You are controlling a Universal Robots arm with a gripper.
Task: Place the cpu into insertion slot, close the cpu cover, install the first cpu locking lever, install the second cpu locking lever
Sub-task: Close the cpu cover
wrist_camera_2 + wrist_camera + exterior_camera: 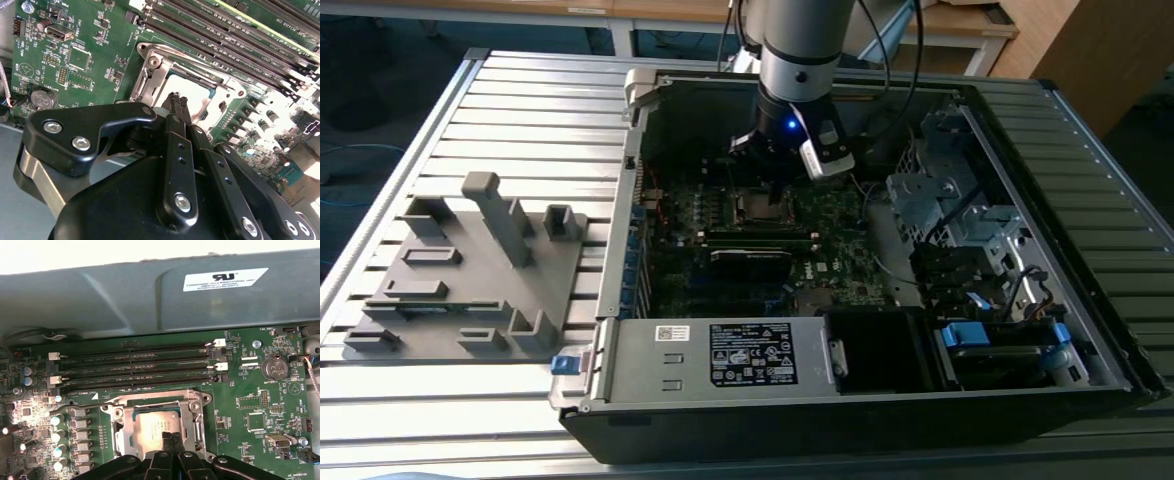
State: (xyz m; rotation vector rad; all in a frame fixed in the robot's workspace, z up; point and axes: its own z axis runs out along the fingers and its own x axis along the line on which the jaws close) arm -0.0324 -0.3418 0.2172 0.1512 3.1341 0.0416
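The cpu (150, 424) lies in the insertion slot (761, 207) on the green board, its silver-grey top showing (196, 94). The cpu cover (192, 412) is a silvery frame lying flat around it in both wrist views (146, 80). My gripper (170, 436) hangs just over the cpu's edge with its two black fingers pressed together and nothing between them (176, 100). In the exterior view the gripper (781, 172) reaches down into the open computer case, right above the slot.
Long black memory slots (135, 367) run beside the socket. A labelled grey power supply box (720, 355) fills the case's near side, and drive cages (947, 200) stand at the exterior view's right. A grey fixture block (467, 270) sits on the slatted table at its left.
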